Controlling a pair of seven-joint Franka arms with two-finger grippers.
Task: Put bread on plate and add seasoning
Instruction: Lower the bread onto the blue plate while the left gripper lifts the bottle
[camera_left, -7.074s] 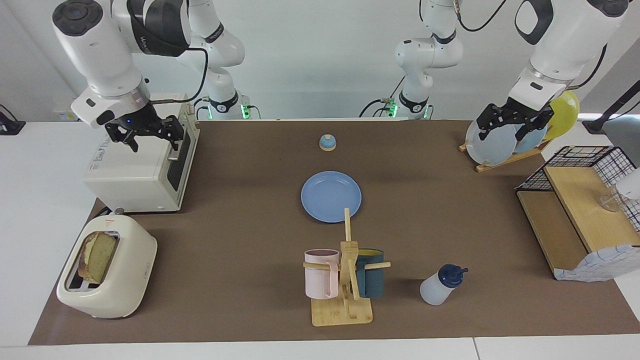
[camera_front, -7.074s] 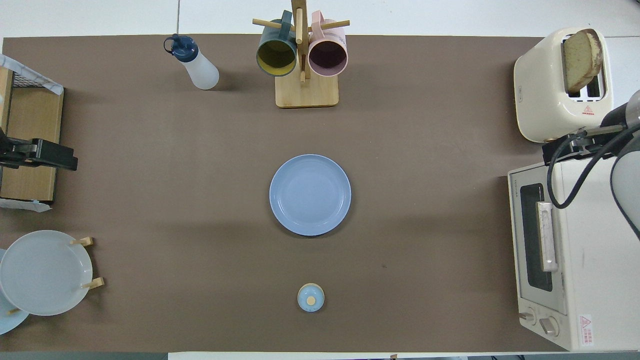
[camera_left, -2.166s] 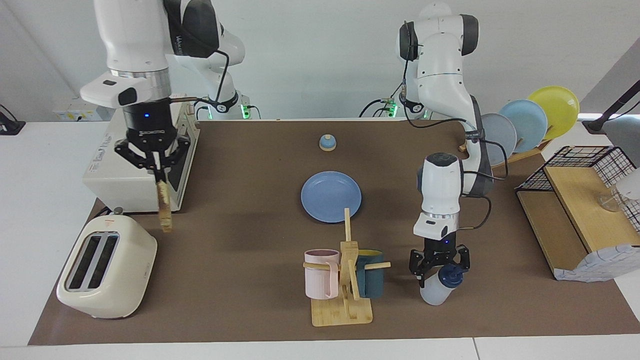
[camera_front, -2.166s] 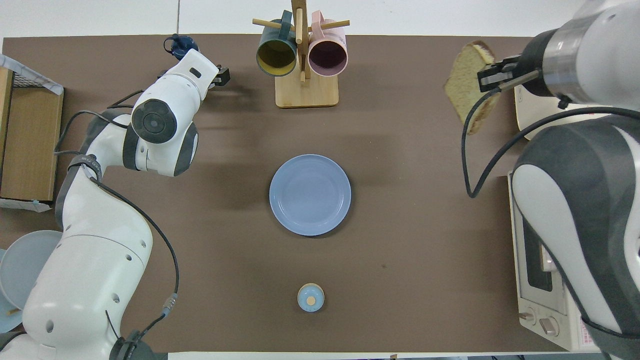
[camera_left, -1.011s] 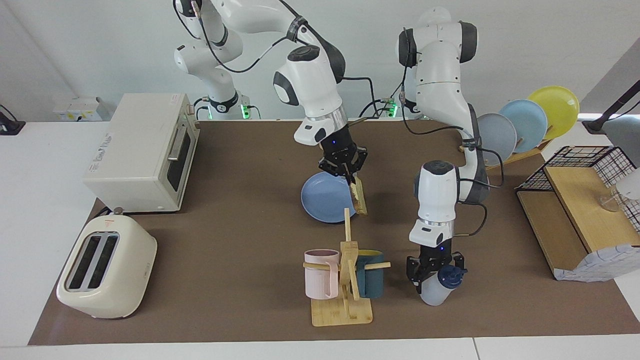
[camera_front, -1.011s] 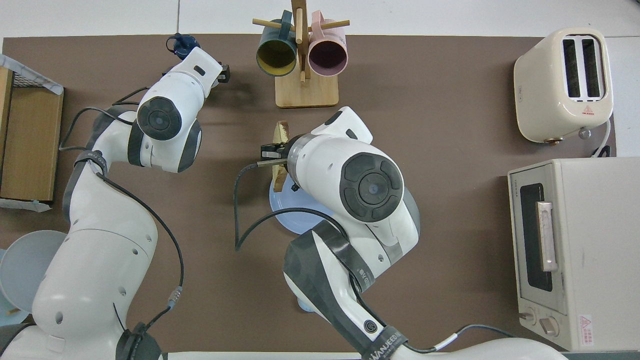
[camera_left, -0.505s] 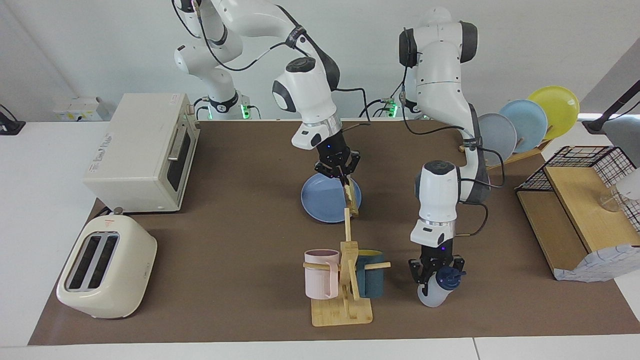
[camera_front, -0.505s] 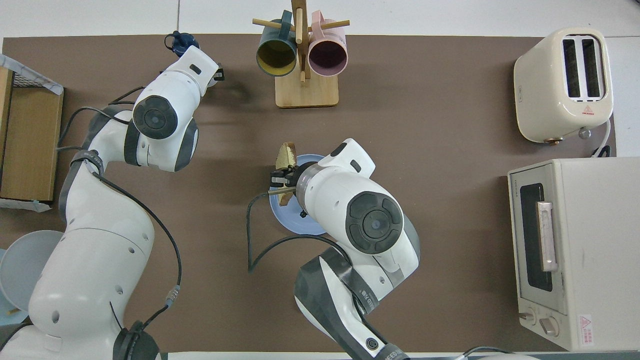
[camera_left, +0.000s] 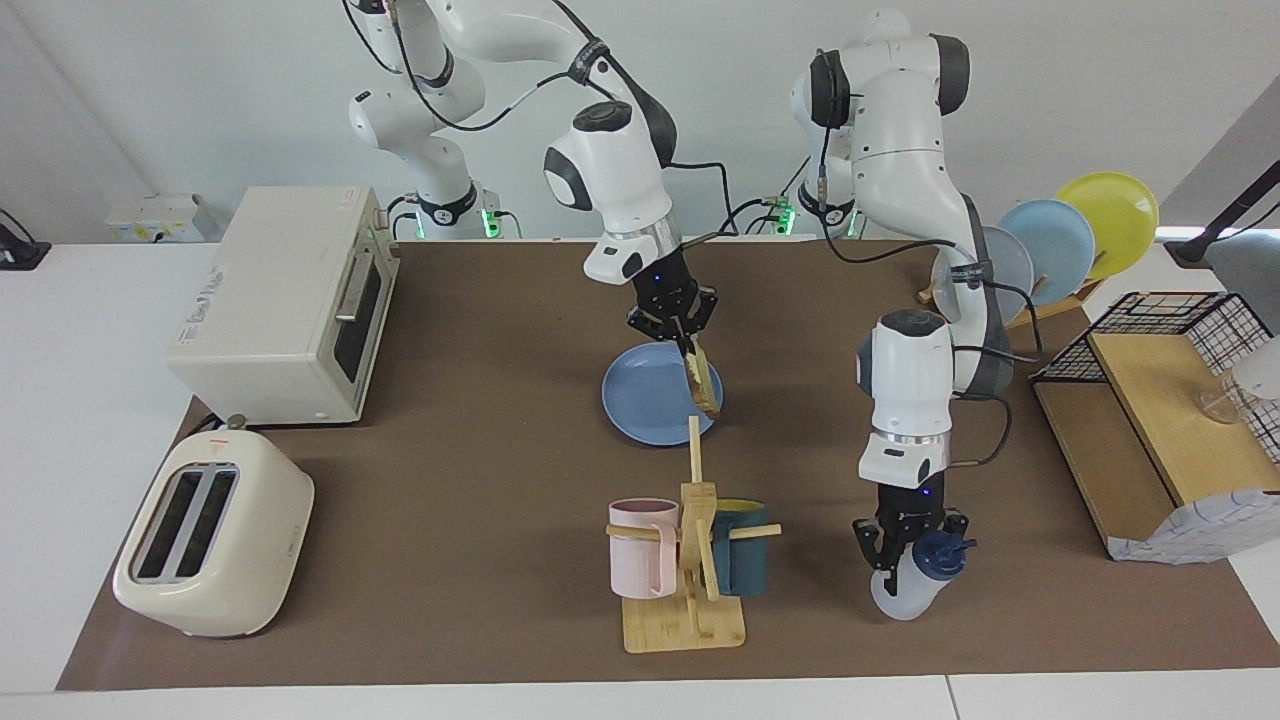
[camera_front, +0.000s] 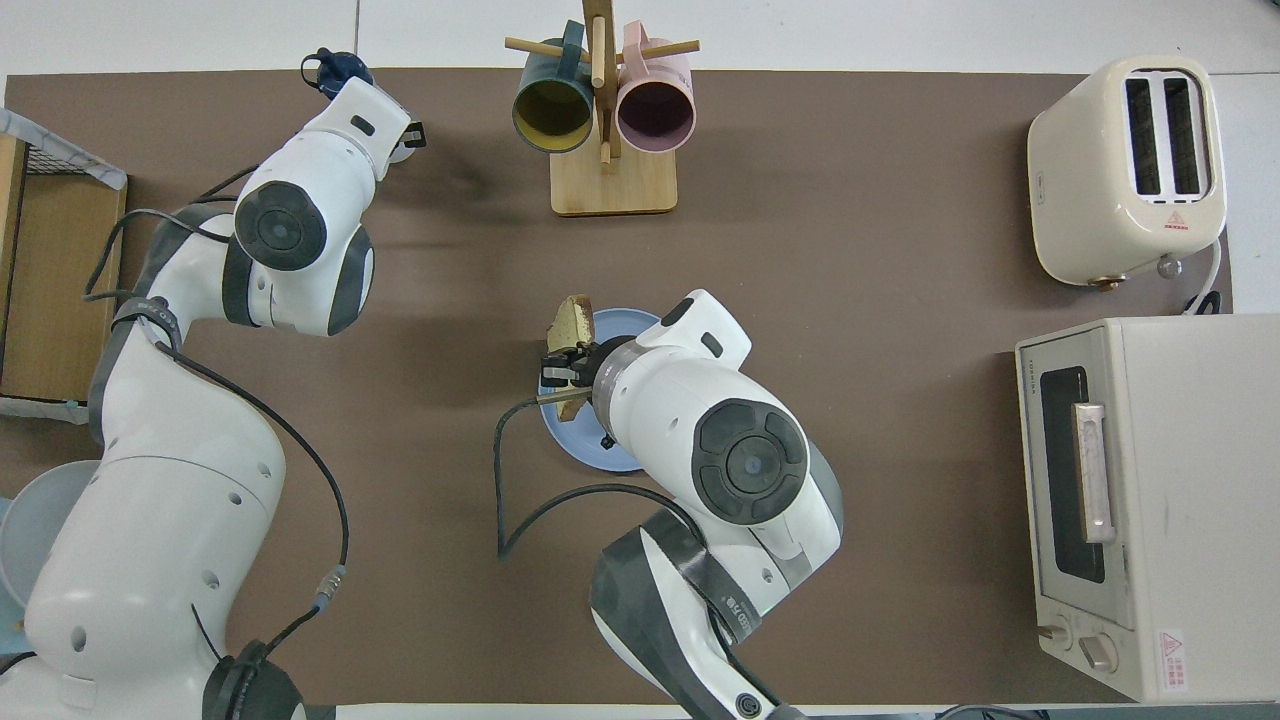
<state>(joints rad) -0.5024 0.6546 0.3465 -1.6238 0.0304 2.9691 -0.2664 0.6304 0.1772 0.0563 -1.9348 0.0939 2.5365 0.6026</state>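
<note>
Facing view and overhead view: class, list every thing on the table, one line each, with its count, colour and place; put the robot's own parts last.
bread: one, tan with brown crust, hanging on edge over the plate
plate: one, medium blue, mid-table
seasoning bottle: one, whitish with navy cap, toward the left arm's end
mug rack: one, wooden, holding a pink mug and a dark teal mug
toaster: one, cream, toward the right arm's end
toaster oven: one, cream, nearer the robots than the toaster
bell: one, blue dome
plate rack: three plates, grey-blue, blue, yellow
wire shelf: one, wood and black wire
right claw: shut on the bread
left claw: shut on the seasoning bottle
</note>
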